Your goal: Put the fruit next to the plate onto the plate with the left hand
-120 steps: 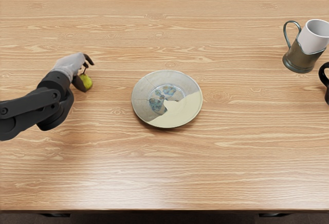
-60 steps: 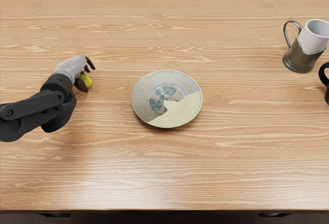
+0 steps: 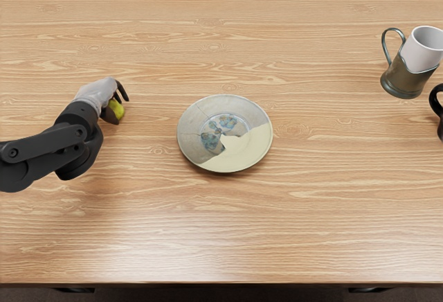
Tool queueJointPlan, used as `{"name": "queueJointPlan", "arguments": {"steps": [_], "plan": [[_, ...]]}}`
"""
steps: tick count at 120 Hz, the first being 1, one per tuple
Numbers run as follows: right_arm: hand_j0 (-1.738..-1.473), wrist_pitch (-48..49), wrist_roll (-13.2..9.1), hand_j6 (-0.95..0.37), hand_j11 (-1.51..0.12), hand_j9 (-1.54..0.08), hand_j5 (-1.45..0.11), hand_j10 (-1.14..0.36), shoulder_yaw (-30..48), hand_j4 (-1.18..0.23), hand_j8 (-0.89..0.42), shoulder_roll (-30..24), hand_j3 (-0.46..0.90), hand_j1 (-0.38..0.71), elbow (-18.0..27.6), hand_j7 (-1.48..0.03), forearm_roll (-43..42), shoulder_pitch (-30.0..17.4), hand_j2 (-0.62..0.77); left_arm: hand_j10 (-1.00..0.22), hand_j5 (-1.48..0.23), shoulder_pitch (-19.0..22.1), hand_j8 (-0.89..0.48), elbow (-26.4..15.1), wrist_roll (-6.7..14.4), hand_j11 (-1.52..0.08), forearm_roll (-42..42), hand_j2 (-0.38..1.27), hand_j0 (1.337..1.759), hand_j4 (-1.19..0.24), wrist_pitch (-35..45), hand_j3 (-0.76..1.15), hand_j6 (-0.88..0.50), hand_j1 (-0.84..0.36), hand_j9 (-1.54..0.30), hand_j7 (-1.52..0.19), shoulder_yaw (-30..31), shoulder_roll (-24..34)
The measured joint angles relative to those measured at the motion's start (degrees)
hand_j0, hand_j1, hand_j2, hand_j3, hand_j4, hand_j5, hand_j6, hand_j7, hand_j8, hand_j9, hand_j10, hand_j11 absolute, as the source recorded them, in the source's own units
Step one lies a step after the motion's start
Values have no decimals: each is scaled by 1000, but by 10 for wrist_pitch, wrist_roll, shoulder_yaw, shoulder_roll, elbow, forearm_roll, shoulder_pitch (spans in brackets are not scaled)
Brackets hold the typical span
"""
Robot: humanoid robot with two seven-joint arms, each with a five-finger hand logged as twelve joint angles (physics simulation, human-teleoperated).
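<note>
Left hand (image 3: 97, 95): clasped around the fruit (image 3: 117, 109) from its upper left, with the arm entering from the left edge. Treat this as a grasp just formed and not yet tested by a lift.
Fingers (image 3: 122, 93): the dark tips hook down over the far side of the fruit. They appear to touch it, but you cannot check from this view how firmly they hold.
Fruit: small and yellow-green, resting on the table (image 3: 221, 233), left of the plate (image 3: 250, 151) and apart from it. Only its right part shows past the hand.
Change over the last second: the fingers have drawn in around the fruit and the wrist has settled lower. The fruit has kept its spot on the wood.
Meaning for the task: the reach looks complete and the grip is in place. Lift, carry and release are all still to do, so judge progress as early.
Plate: round, with a patterned centre and nothing on it.
Next move: expect a short lift, then travel rightward to the plate. Confirm that the fruit rises with the hand before you trust the grip.
Risk: a small round fruit may roll free if the closure is incomplete.
Right hand: not in view.
Other items: a mug (image 3: 423, 46) in a metal holder (image 3: 401, 79) and a dark object (image 3: 437, 111) at the right edge, all well apart from the likely path.
</note>
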Motion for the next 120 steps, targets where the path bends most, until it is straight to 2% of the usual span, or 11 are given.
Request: {"name": "queueJointPlan", "arguments": {"steps": [9, 14, 40, 64, 72, 74, 85, 97, 100, 107, 120], "plan": [[-1658, 0, 0, -15, -20, -20, -20, -15, 0, -15, -15, 0, 0, -331, 0, -20, 0, 0, -3, -596, -801, 0, -420, 0, 0, -821, -1, 238, 1652, -562, -1, 0, -478, -345, -822, -809, 0, -1], [-1658, 0, 0, -15, -20, -20, -20, -15, 0, -15, -15, 0, 0, -331, 0, -20, 0, 0, -3, -591, -805, 1, -412, 0, 0, -839, -1, 279, 1651, -636, 0, 0, -480, -352, -836, -818, 0, -1], [-1658, 0, 0, -15, -20, -20, -20, -15, 0, -15, -15, 0, 0, -331, 0, -20, 0, 0, -3, -603, -768, 4, -408, 1, 1, -880, 0, 293, 1653, -733, 2, 0, -501, -344, -858, -814, 1, -5], [-1658, 0, 0, -15, -20, -20, -20, -15, 0, -15, -15, 0, 0, -331, 0, -20, 0, 0, -3, -691, -825, -3, -487, 1, -1, -953, -31, 305, 1652, -773, -13, 2, -565, -301, -909, -861, -1, -4], [-1658, 0, 0, -15, -20, -20, -20, -15, 0, -15, -15, 0, 0, -331, 0, -20, 0, 0, -3, -691, -859, -9, -468, 1, -1, -975, -49, 422, 1681, -784, -22, -201, -579, -319, -933, -888, -3, -4], [-1658, 0, 0, -15, -20, -20, -20, -15, 0, -15, -15, 0, 0, -331, 0, -20, 0, 0, -3, -700, -878, -13, -460, 1, -1, -980, -58, 450, 1659, -778, -24, -185, -580, -326, -941, -901, -3, -4], [-1658, 0, 0, -15, -20, -20, -20, -15, 0, -15, -15, 0, 0, -331, 0, -20, 0, 0, -3, -705, -943, -34, -460, 1, -1, -997, -99, 482, 1656, -762, -37, -118, -580, -320, -974, -958, -6, -1], [-1658, 0, 0, -15, -20, -20, -20, -15, 0, -15, -15, 0, 0, -331, 0, -20, 0, 0, -3, -726, -993, -55, -479, 1, -1, -1012, -144, 433, 1655, -747, -60, -72, -593, -273, -983, -974, -12, 2], [-1658, 0, 0, -15, -20, -20, -20, -15, 0, -15, -15, 0, 0, -331, 0, -20, 0, 0, -3, -734, -1003, -58, -486, 1, -1, -1015, -155, 513, 1655, -744, -70, -64, -598, -288, -983, -973, -17, 4], [-1658, 0, 0, -15, -20, -20, -20, -15, 1, -15, -15, 0, 0, -331, 0, -20, 0, 0, -3, -744, -1028, -59, -485, 0, -1, -1023, -178, 425, 1655, -734, -100, -48, -624, -238, -986, -975, -39, 12], [-1658, 0, 0, -15, -20, -20, -20, -15, 1, -15, -15, 0, 0, -331, 0, -20, 0, 0, -3, -726, -1029, -58, -484, 1, 0, -1013, -209, 484, 1655, -740, -167, -28, -609, -293, -995, -996, -90, 23]]}}
